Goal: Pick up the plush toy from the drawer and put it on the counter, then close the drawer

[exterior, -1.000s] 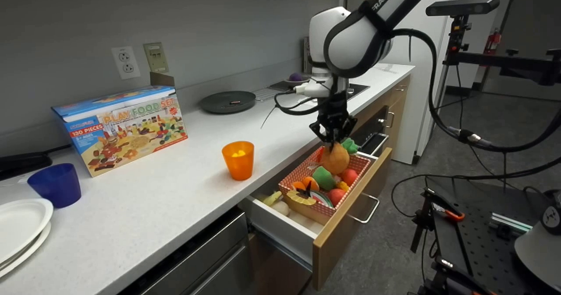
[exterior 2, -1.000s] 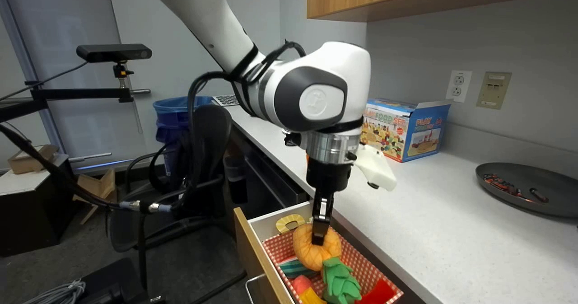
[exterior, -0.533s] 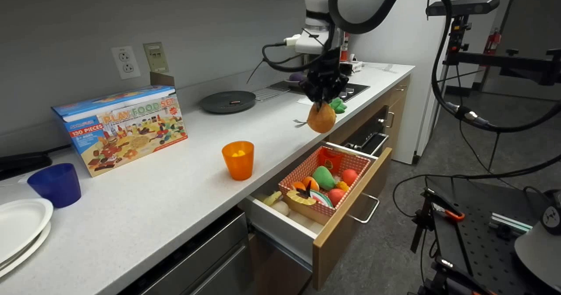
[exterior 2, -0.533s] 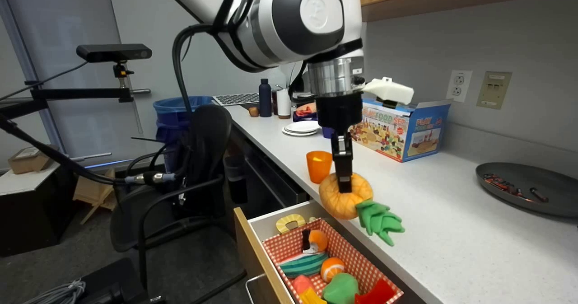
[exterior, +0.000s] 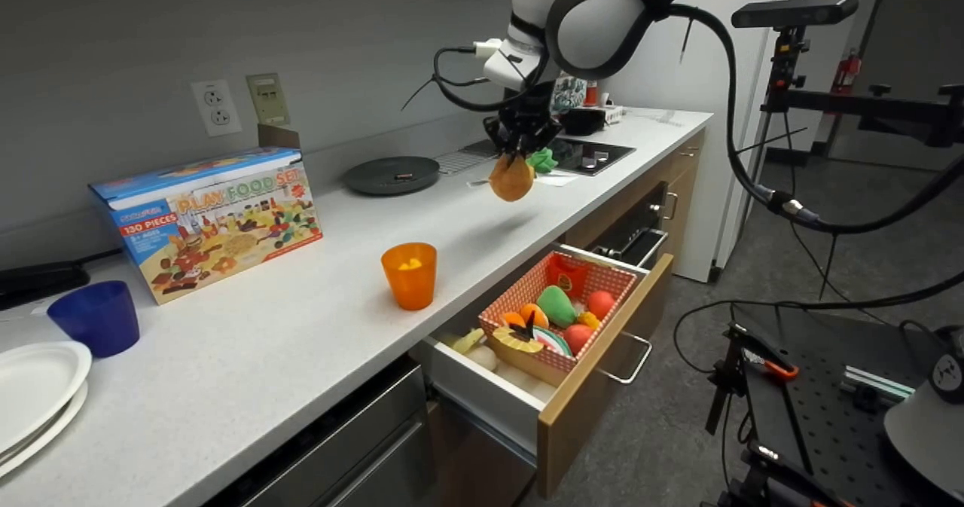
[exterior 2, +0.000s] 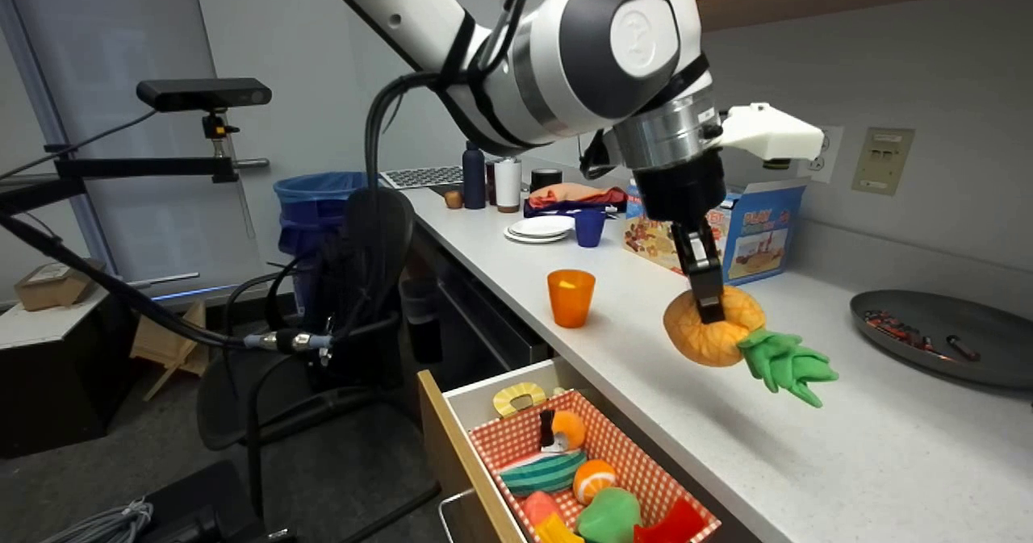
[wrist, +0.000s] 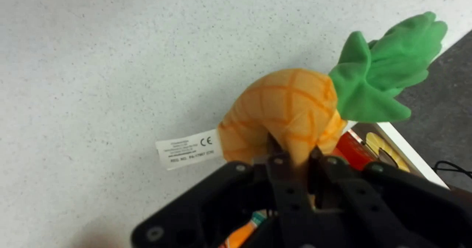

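Aslant, gripper (exterior 2: 708, 311) above counter (exterior 2: 888, 454), pinching plush pineapple (exterior 2: 733, 337)

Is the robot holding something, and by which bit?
Yes: the black two-fingered claw pinches the orange plush pineapple by its round body, not its green fabric leaves.

The gripper (wrist: 296, 154) pinches a plush pineapple (wrist: 282, 100) over the counter (wrist: 110, 74). Its tag (wrist: 190, 151) points left, its green leaves (wrist: 391, 71) right. The drawer (wrist: 411, 152) stands open at right.
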Available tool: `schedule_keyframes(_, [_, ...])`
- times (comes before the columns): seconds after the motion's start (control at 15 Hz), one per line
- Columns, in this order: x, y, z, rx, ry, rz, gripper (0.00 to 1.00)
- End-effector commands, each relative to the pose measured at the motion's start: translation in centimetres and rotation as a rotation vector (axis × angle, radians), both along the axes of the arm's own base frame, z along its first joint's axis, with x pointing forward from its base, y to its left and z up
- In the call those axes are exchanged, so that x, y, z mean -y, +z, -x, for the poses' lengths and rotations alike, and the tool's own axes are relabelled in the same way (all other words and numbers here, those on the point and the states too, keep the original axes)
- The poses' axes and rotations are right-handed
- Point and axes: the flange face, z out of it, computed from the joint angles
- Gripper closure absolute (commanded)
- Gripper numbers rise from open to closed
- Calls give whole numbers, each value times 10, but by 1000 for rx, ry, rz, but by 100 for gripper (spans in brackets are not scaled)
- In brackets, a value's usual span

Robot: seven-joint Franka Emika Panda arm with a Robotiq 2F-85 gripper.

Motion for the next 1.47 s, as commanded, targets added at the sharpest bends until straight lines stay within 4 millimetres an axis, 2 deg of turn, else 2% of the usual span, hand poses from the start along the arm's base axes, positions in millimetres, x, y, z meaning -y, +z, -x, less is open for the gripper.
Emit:
schedule_keyframes(0.0, [14,-36,-34,27,-5,-19,96])
schedule_keyframes(0.07, [18,-46,-37,23,-7,-24,96])
schedule_keyframes(0.13, [20,-53,-42,20,-8,-33,87])
schedule_keyframes(0.2, [22,-57,-44,18,-9,-36,61])
schedule_keyframes(0.27, [23,-60,-46,15,-11,-38,60])
schedule_keyframes(0.33, [24,-61,-46,12,-9,-37,53])
schedule_keyframes(0.6, [17,-51,-40,11,8,-45,22])
schedule_keyframes(0.8, [4,-38,-33,8,20,-77,1])
schedule_keyframes(1.07, [-21,-26,-15,-54,47,-105,0])
schedule_keyframes(1.13, [-36,-20,-12,-75,50,-111,0])
schedule_keyframes(1.4, [-75,-23,21,-167,65,-154,0])
